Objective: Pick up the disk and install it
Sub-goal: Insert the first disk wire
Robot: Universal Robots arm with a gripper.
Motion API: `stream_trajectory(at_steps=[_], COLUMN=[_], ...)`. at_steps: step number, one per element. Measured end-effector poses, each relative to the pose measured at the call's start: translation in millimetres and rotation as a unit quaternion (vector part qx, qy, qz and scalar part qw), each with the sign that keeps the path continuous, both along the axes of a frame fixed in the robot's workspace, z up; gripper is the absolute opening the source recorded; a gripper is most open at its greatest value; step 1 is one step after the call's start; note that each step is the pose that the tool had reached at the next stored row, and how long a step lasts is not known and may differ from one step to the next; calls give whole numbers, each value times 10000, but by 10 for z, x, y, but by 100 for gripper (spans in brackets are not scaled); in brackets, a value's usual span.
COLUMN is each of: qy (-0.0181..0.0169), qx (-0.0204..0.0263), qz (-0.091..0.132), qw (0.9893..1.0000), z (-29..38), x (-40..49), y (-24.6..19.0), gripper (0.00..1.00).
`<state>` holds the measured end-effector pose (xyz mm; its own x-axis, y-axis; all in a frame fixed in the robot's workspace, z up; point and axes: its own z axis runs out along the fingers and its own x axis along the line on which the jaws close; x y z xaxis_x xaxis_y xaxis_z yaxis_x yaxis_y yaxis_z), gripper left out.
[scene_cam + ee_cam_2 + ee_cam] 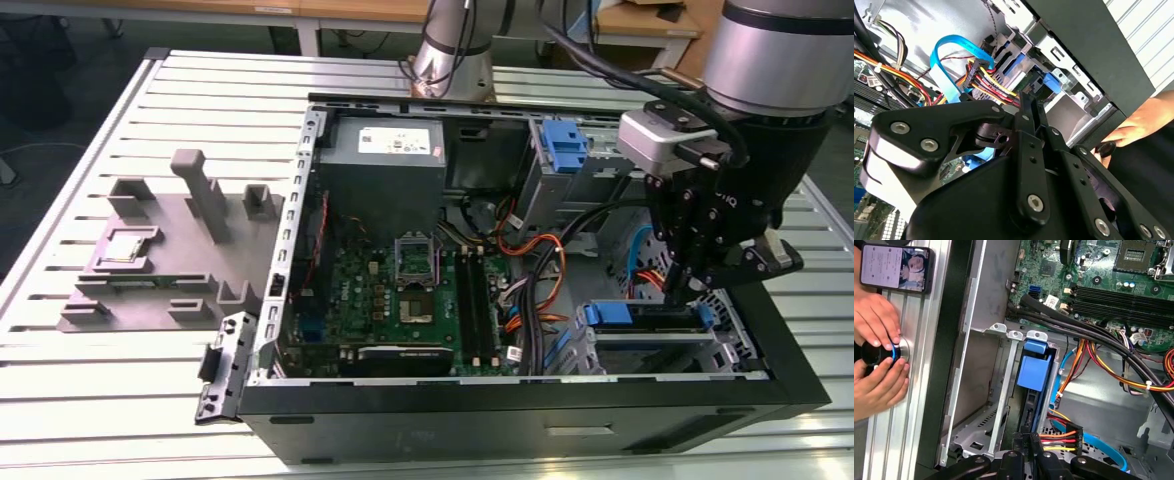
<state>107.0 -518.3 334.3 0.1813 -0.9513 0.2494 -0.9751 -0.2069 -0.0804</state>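
Note:
The disk [1032, 371] stands on edge in a slot of the metal drive cage [999, 390] at the front corner of the open computer case [534, 420]. Its bright blue carrier [625, 314] shows at the top of the cage; the label is hidden. My gripper [682, 292] hangs just above the cage on the exterior view's right. In both wrist views its two black fingers [1019, 442] lie close together, nearly shut, most likely on something thin. Their tips [1026, 100] sit at the cable-side end of the disk; I cannot tell whether they touch it.
Red, yellow and orange power cables [1064, 435] and a light blue data cable [954, 55] crowd the cage. Another blue carrier [566, 148] sits in the upper bay. A person's hands [876, 365] rest on a knob beside a phone [896, 267] outside the case. A grey fixture [167, 250] lies on the exterior view's left.

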Motion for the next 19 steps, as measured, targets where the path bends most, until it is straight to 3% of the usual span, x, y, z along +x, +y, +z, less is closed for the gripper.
stream_trajectory(at_steps=[4, 13, 19], qy=[0, 0, 0], qx=[1, 0, 0], qz=[-17, -480, -596], qw=[10000, 9988, 9982], z=[-1, -2, -10], x=[10, 17, 76], y=[0, 0, 1], gripper=[17, 17, 17])
